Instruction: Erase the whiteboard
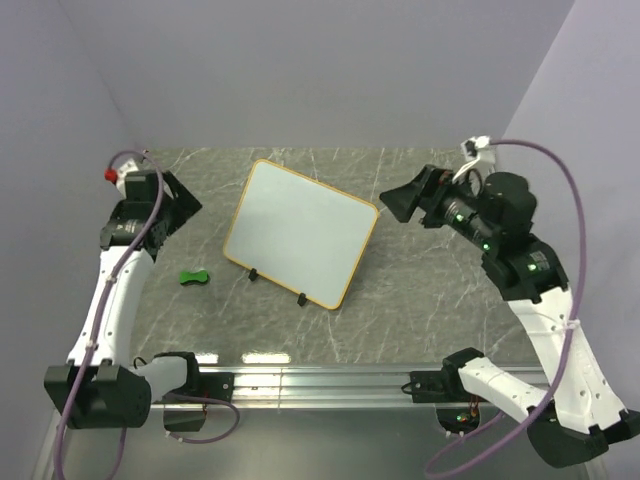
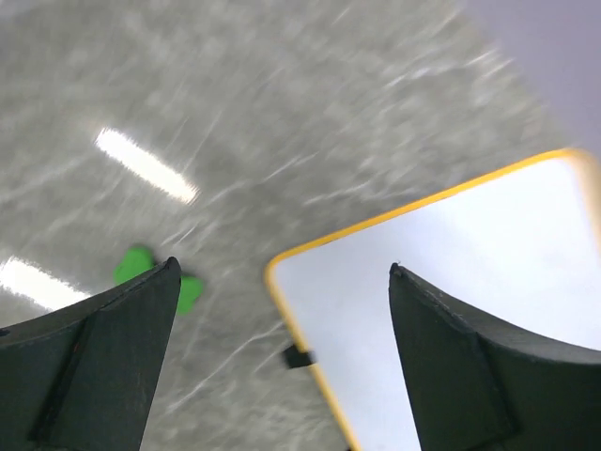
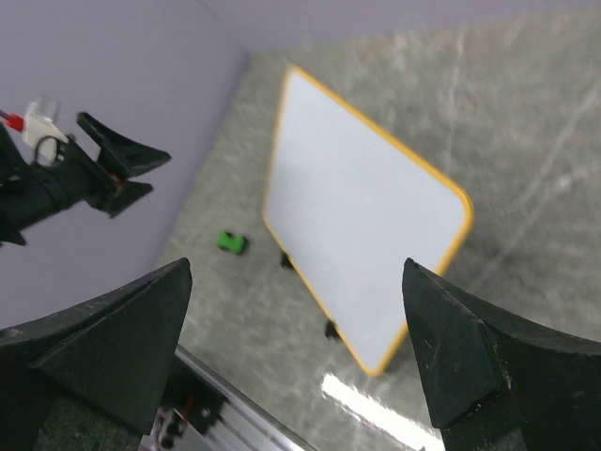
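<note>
The whiteboard (image 1: pixel 300 232) stands tilted in the middle of the table, white with a thin yellow-orange frame and two black clip feet on its near edge. No marks show on its surface. A small green eraser (image 1: pixel 195 277) lies on the table to its left, free of both grippers. My left gripper (image 1: pixel 183 206) hovers open above the table, left of the board and above the eraser. In the left wrist view the board's corner (image 2: pixel 470 272) and the eraser (image 2: pixel 139 265) show between and beside the wide-apart fingers. My right gripper (image 1: pixel 393 203) hangs open off the board's right edge, holding nothing.
The table is grey marble-patterned (image 1: pixel 430 290), with lilac walls on the left, back and right. A metal rail (image 1: pixel 320 380) with both arm bases runs along the near edge. The left arm's gripper (image 3: pixel 113 162) shows in the right wrist view, left of the board (image 3: pixel 362 211).
</note>
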Available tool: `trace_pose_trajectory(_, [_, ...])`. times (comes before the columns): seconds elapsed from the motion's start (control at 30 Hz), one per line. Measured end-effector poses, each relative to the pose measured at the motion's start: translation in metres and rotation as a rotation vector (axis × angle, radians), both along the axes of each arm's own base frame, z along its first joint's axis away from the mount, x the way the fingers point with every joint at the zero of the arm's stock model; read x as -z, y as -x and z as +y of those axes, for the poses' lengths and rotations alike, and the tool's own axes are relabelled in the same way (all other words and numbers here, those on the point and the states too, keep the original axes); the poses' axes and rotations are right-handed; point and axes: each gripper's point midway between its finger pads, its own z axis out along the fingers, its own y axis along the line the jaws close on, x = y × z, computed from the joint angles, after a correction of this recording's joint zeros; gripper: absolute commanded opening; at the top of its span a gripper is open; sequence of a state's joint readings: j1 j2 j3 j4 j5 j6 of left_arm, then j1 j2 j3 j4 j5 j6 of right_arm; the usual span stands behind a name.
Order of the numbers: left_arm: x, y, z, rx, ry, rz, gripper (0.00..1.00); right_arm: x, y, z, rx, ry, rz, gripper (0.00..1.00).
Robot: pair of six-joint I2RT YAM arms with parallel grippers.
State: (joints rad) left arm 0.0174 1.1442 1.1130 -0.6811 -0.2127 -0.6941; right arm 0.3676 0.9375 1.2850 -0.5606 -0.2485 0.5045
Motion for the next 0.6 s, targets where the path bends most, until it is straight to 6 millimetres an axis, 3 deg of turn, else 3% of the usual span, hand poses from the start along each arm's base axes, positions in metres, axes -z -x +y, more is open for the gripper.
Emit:
trace_pose_trajectory(0.1, [-0.053,-0.01,-0.005,0.023,0.01,-0.134,0.95,-0.05,0.008,-0.002,-0.005,-0.046,-0.107,1.0])
trace_pose_trajectory(0.27, [-0.107,-0.018,-0.031,0.118,-0.002,-0.247,0.99,-0.105,0.023,-0.007,-0.01,-0.091,-0.24,1.0])
trace_pose_trajectory(0.43, [-0.156,-0.022,-0.037,0.152,-0.035,-0.343,0.99,-0.123,0.033,-0.012,-0.007,-0.097,-0.295,1.0])
trace_pose_trajectory(0.6, [-0.168,-0.025,-0.037,0.165,-0.071,-0.363,0.99,-0.126,0.039,-0.013,-0.02,-0.093,-0.315,1.0])
